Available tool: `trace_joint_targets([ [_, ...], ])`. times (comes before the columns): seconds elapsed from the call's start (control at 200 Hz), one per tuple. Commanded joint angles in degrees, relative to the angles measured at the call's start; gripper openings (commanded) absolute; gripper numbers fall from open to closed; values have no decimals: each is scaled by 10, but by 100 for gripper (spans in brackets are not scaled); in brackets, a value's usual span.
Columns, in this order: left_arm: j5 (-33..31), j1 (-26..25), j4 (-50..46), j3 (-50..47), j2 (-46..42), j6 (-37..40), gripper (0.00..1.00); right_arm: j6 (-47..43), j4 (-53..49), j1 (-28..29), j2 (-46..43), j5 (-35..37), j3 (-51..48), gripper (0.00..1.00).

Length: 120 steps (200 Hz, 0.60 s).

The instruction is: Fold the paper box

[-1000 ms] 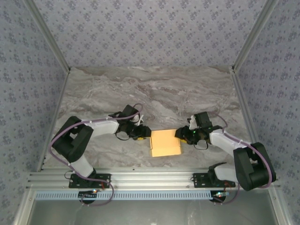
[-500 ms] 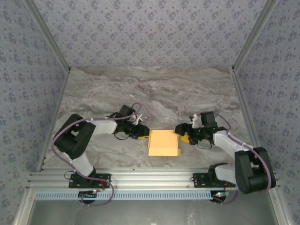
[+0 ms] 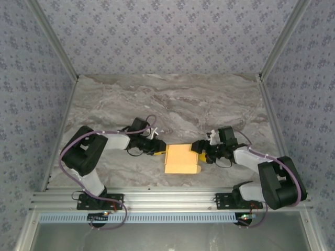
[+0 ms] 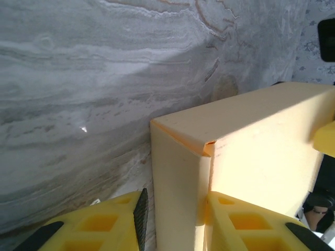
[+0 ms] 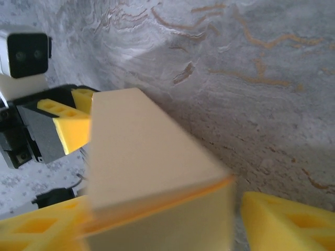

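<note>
Overhead, paper box: yellow-orange, lying flat on the surface near the middle of its near edge.
Overhead, left gripper: at the box's left end.
Overhead, right gripper: at the box's far right corner.
Left wrist, grip: the fingers straddle the box's upright end wall. One touches the card and the other sits just beside it, so I cannot tell whether it truly clamps.
Left wrist, fold: the top panel's corner shows a small notch where it meets the wall.
Right wrist, grip: the jaws stand wide around the box's blurred end. A strip of surface shows beside one finger, and nothing is held.
Risk, crushing: thin card would likely buckle if either gripper squeezes hard.
Risk, sliding: a push from the right, with the left hold uncertain, could skid the box toward the near edge or spring the notched fold open.
</note>
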Motion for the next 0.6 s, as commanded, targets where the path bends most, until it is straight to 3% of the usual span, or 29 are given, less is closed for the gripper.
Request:
trace_joint_targets([
  [0.0, -61, 7, -32, -25, 30, -8, 35, 64, 66, 12, 7, -4, -16, 66],
  [0.185, -73, 10, -42, -22, -21, -16, 44, 122, 84, 18, -10, -2, -6, 53],
  [0.355, -109, 22, -84, 2, -106, -7, 63, 187, 75, 13, -46, 4, 8, 45],
  [0.485, -191, 36, -49, -5, -207, 12, 73, 215, 46, 2, -59, -17, 36, 42],
  [0.525, -227, 32, 16, -32, -251, 35, 76, 222, 30, -1, -62, -19, 45, 41],
  [0.595, -348, 2, 151, -104, -329, 95, 83, 237, -4, -9, -67, -22, 62, 39],
])
